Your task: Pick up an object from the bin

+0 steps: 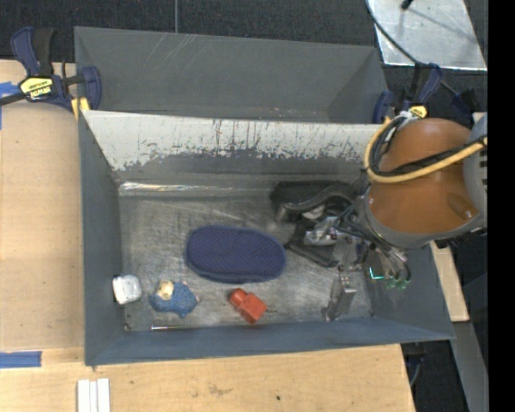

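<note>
My gripper [340, 292] hung low at the front right of the scuffed grey metal bin [103, 230], near a glossy black curved piece [302, 197]. How wide it stood I could not tell. A small red angular block [247, 305] lay to its left, beyond it a dark blue dimpled oval pad [234, 254].

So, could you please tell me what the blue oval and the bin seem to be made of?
The blue oval looks like soft fabric or foam, matte: fine dotted texture, no shine. The bin looks like grey sheet metal, dull, with scratches down its back wall.
</note>
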